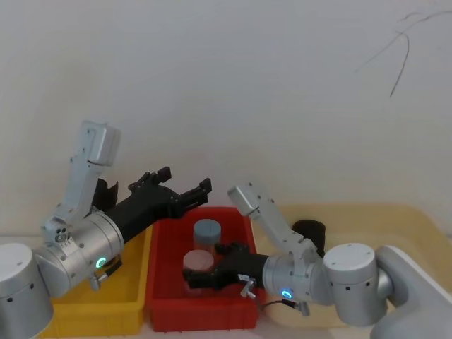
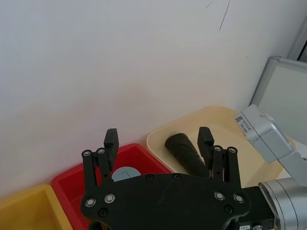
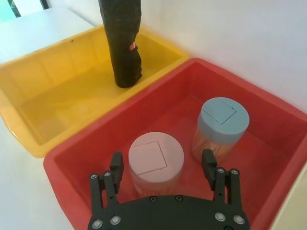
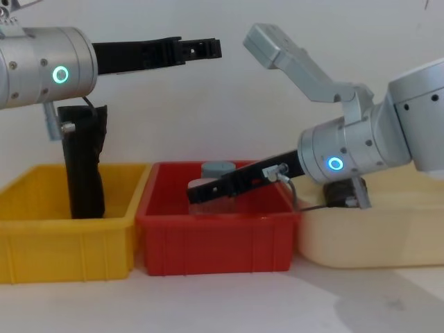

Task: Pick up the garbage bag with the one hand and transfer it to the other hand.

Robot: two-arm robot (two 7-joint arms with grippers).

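The garbage bag [image 2: 183, 152], a straight black crinkly roll, lies in the cream tray [image 2: 225, 120] at the right; its end [image 1: 309, 231] shows behind my right arm. My left gripper [image 1: 186, 181] hangs open and empty in the air above the back left corner of the red bin [image 1: 161, 282], well away from the bag; its fingers [image 2: 111, 139] stand wide apart. My right gripper [image 3: 162, 160] is open low inside the red bin, its fingers on either side of the pink-lidded jar, holding nothing.
A pink-lidded jar [image 3: 156, 155] and a blue-lidded jar [image 3: 223, 118] stand in the red bin. Another black roll with a flared top [image 4: 83, 163] stands upright in the yellow bin [image 4: 41, 236] on the left. A white wall runs close behind.
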